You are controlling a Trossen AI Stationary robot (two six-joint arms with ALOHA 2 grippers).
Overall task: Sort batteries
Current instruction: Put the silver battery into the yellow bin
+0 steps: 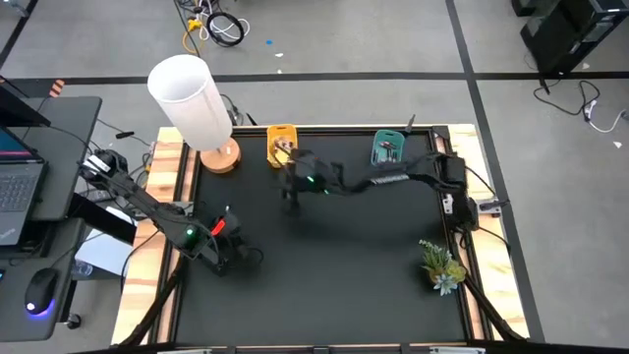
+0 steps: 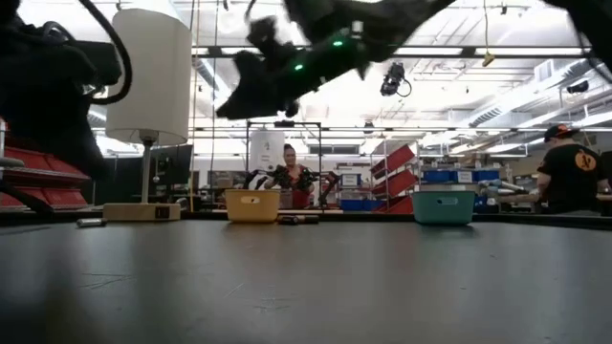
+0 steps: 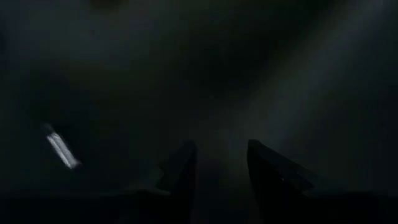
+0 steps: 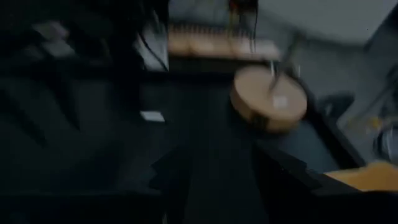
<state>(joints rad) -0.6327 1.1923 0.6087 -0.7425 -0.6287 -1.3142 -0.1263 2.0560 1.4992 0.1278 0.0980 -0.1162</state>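
A whitish-silver battery point(image 3: 61, 150) lies on the black mat, off to one side of my left gripper point(image 3: 221, 171). That gripper is open with nothing between its fingers, low over the near left of the mat point(image 1: 234, 260). My right gripper point(image 4: 217, 180) is also open and holds nothing. It hangs above the mat just on the near side of the yellow bin point(image 1: 280, 146), pointing toward the lamp's base point(image 4: 268, 98). A few more batteries point(image 2: 297, 219) lie on the mat beside the yellow bin point(image 2: 252, 204). Small slim things show inside the yellow bin and the teal bin point(image 1: 386, 147).
A lamp with a white shade point(image 1: 190, 96) and round wooden base point(image 1: 220, 157) stands at the far left corner. A small plant point(image 1: 440, 266) sits near the right edge. A raised black frame point(image 1: 165, 211) borders the mat. People stand in the room beyond point(image 2: 572, 172).
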